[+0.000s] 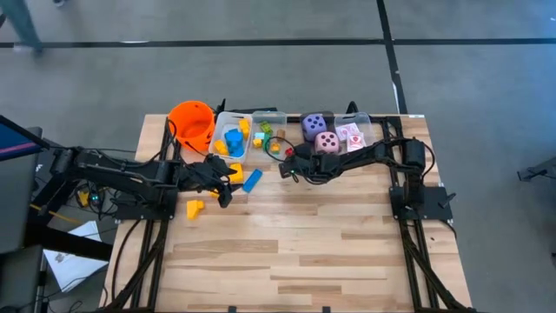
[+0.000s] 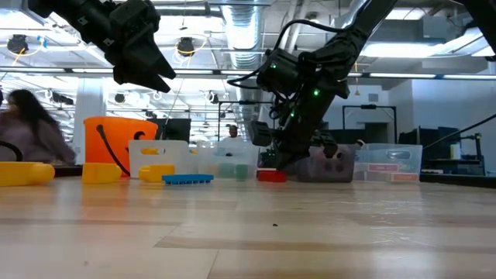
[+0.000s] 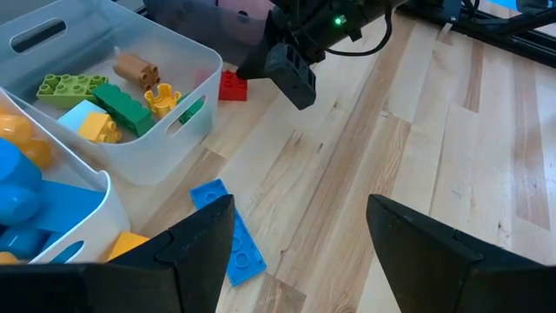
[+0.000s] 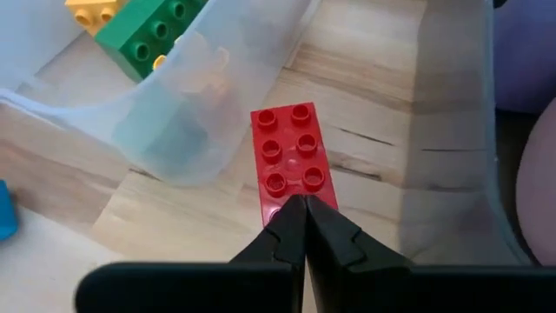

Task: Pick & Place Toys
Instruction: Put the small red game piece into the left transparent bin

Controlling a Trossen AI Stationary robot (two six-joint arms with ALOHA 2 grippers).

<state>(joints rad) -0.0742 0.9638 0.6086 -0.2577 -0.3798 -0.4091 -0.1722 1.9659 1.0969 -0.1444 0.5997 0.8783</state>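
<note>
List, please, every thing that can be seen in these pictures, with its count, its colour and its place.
table: one, light wood, under everything.
bucket: one, orange, far left of the row at the table's back edge.
bins: four, three clear and one dark, in a row beside the bucket; left holds blue and yellow blocks, second small green and yellow blocks, dark one the dice, right the cards.
dice: two, one purple, one pink, in the dark bin.
cards: red-patterned, count unclear, right bin.
red block: one, on the table between second and dark bins.
blue plate: one, flat on the table.
yellow blocks: three, on the table, left side.
people: two, in the room behind.
left gripper: open, above the blue plate.
right gripper: shut, tips at the red block.
</note>
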